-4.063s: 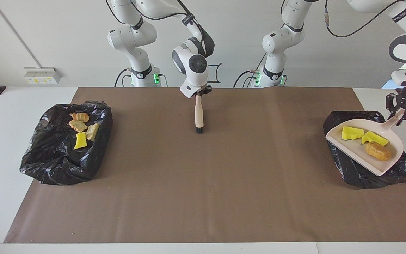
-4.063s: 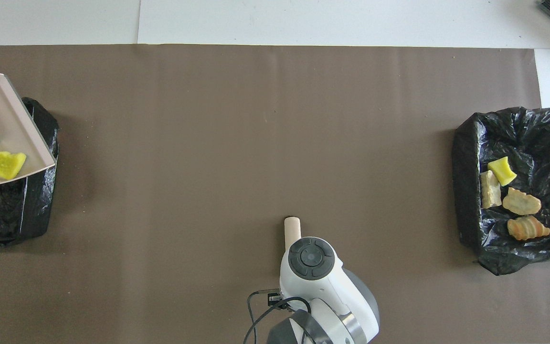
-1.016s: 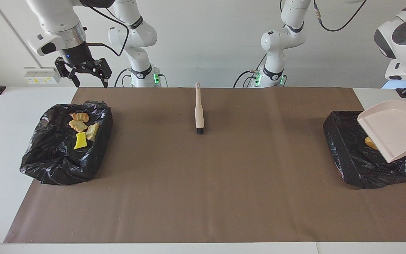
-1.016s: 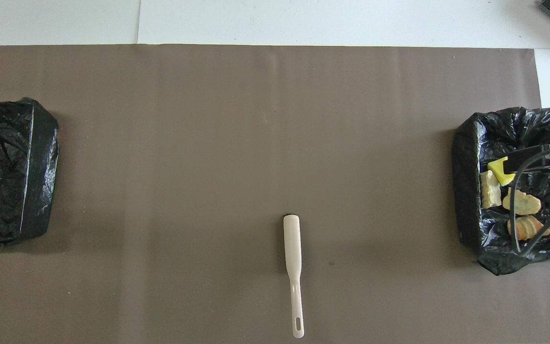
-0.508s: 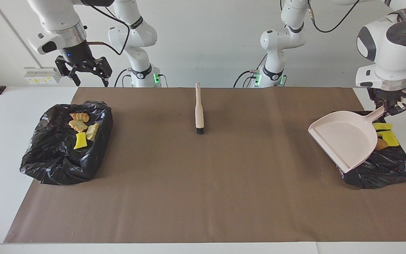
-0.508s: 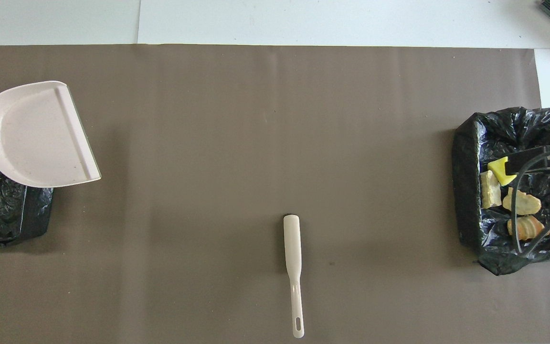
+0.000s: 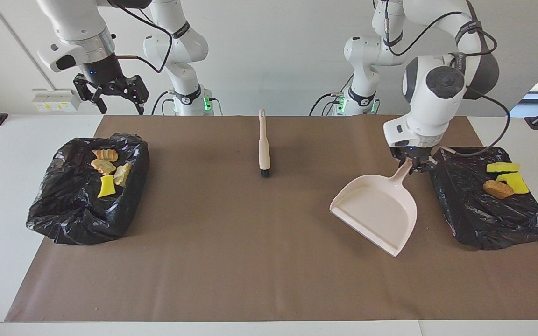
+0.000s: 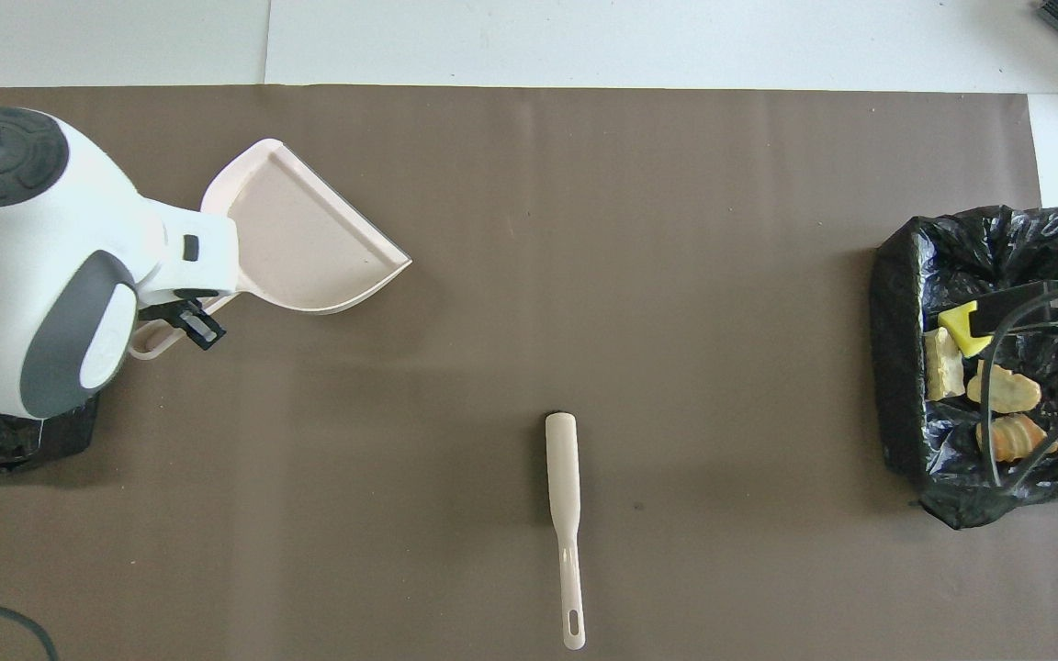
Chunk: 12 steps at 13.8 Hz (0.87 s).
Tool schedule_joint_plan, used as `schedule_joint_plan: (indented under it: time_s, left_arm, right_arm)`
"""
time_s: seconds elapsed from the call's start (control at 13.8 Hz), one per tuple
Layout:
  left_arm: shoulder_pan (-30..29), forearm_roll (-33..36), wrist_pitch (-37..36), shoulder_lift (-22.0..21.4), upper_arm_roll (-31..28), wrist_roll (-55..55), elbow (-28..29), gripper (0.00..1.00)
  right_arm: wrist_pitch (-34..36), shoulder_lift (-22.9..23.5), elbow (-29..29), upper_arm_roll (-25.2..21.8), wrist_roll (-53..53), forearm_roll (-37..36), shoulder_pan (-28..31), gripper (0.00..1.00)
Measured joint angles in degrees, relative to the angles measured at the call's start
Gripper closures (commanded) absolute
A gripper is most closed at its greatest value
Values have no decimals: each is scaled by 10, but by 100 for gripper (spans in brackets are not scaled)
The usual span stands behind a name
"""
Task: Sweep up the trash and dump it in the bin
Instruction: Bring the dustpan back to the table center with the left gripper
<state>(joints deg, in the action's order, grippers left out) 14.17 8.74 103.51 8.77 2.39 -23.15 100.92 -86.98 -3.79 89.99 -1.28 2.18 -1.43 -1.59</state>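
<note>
Seen from across the table, my left gripper (image 7: 413,164) is clamped on the handle of the empty dustpan (image 7: 375,212), tilted over the brown mat (image 7: 269,261) beside the black bin (image 7: 484,205) — 2 yellow chunks (image 7: 507,175) and 1 golden-brown lump (image 7: 498,189) lie inside. My right gripper (image 7: 112,95) waits spread wide above the other bin (image 7: 77,205), which holds 4 pieces (image 7: 108,170). From overhead, the brush (image 8: 564,514) lies flat mid-mat.
</note>
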Motion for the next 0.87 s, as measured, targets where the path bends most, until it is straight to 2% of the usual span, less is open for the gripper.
schedule_joint_plan:
  time_s: [0.29,0.44,0.87]
  left_arm:
    - [111,-65,90,55,1,251,-3,100]
    - [155,-85,119,85,1,354,-24,100]
    - [206,-97,121,170,-2,533,-143,100]
  right_arm:
    - [0,0,0,0,0,0,0,0]
    - [0,0,0,0,0,0,0,0]
    - [0,0,0,0,0,0,0,0]
